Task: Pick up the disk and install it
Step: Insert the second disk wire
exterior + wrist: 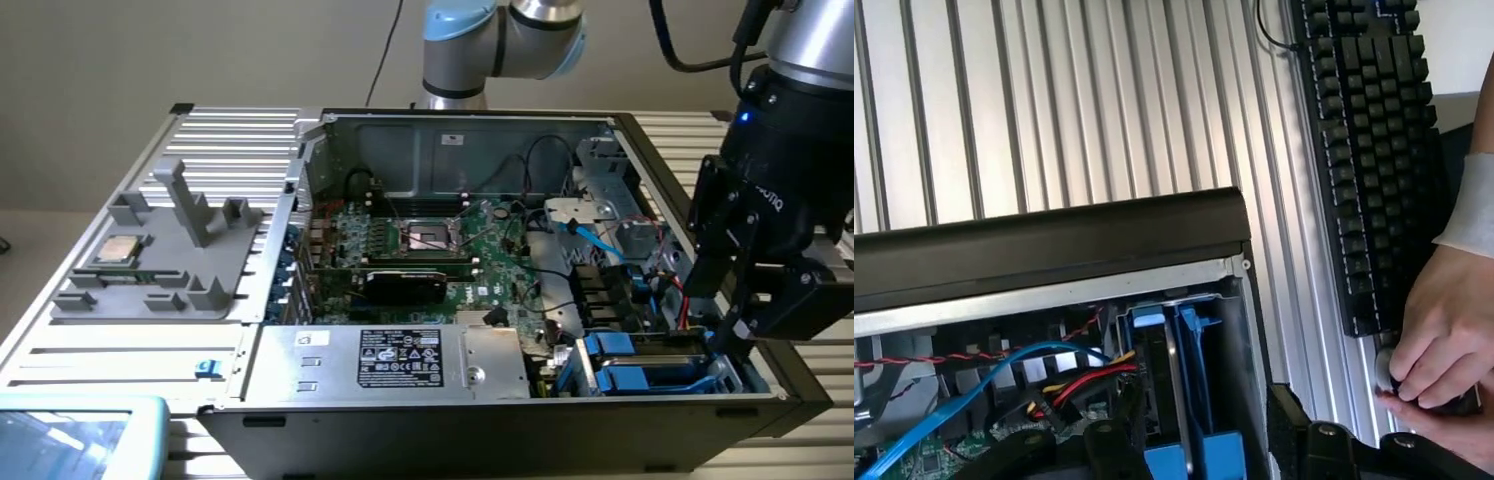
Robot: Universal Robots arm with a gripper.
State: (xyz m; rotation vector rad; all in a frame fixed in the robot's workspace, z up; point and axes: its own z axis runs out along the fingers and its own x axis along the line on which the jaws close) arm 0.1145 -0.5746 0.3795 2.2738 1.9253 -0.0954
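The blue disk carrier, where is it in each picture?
Exterior view: the blue disk carrier sits in the drive bay at the computer case's near corner on the exterior view's right, just below the gripper.
Wrist view: the carrier stands on edge inside the bay, beside the red and blue cables.
Shared landmark: the black case edge along the bay.

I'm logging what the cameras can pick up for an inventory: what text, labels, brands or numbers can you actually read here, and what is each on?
No text reads clearly enough to quote.
Black label on the silver box: white print and symbols, too small to read.
White lettering on the gripper body: sideways and blurred, not readable.
Small white sticker on the case back wall: unreadable.
Keyboard keys: legends too dark to read.
CPU chip on the grey fixture: no legible marking.
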